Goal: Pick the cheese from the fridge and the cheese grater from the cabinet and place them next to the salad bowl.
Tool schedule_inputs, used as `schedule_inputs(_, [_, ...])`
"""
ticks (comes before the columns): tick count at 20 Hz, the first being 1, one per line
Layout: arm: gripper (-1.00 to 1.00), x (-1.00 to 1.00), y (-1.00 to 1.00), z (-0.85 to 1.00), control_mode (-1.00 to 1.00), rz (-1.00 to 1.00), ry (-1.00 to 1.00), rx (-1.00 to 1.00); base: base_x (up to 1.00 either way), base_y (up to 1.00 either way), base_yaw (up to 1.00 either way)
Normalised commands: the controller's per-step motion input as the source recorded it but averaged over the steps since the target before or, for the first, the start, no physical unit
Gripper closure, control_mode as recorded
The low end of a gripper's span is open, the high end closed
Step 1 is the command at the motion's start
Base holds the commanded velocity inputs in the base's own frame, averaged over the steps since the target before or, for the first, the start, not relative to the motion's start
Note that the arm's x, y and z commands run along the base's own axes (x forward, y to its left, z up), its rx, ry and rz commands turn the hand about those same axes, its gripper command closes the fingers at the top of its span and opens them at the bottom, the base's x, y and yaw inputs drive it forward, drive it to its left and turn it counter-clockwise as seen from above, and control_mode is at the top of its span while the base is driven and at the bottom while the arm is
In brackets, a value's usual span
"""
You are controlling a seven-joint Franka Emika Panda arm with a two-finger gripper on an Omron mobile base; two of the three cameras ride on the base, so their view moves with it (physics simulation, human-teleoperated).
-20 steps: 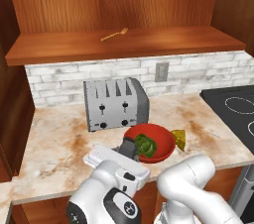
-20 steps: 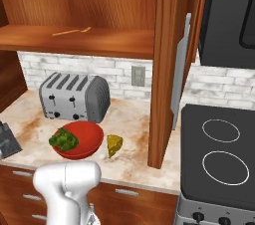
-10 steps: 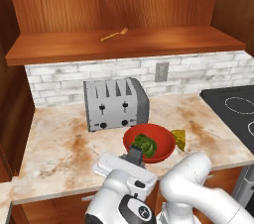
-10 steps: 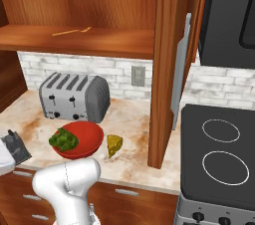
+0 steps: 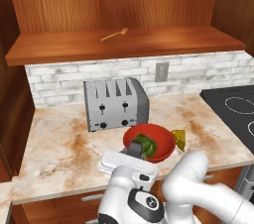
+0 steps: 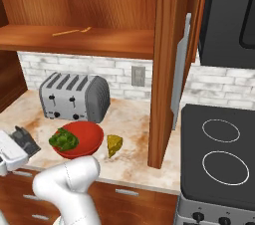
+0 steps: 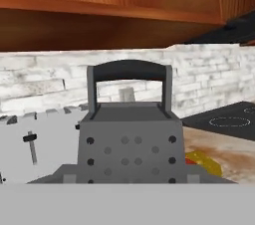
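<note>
Claw (image 6: 20,142) is clenched on the grater (image 7: 128,134), held upright over the counter's (image 5: 64,139) front edge, just left of the salad bowl (image 5: 151,141). Cheese (image 6: 114,145) already sits to the bowl's right. Grater looks rigid, light, slick metal; body grip fine, the loop handle is the alternative.

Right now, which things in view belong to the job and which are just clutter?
Job: grater in the gripper; cheese; salad bowl; cabinet.
Clutter: toaster; fork; stove.
</note>
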Motion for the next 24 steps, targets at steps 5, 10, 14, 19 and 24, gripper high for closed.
schedule_inputs(5, [1.00, 0.46, 0.00, -0.04, -1.00, 0.00, 0.01, 0.00, 0.00, 0.00, 0.00])
schedule_inputs(10, [1.00, 0.24, 0.25, -0.30, -1.00, 0.00, 0.01, 0.00, 0.00, 0.00, 0.00])
schedule_inputs(14, [1.00, 0.19, 0.34, -0.53, -1.00, 0.00, 0.00, 0.00, 0.00, 0.00, 0.00])
schedule_inputs(19, [1.00, 0.41, 0.15, -0.23, -1.00, -0.03, 0.00, 0.00, 0.00, 0.00, 0.00])
schedule_inputs(24, [1.00, 0.30, 0.24, -0.31, -1.00, -0.05, 0.01, 0.01, 0.00, 0.00, 0.00])
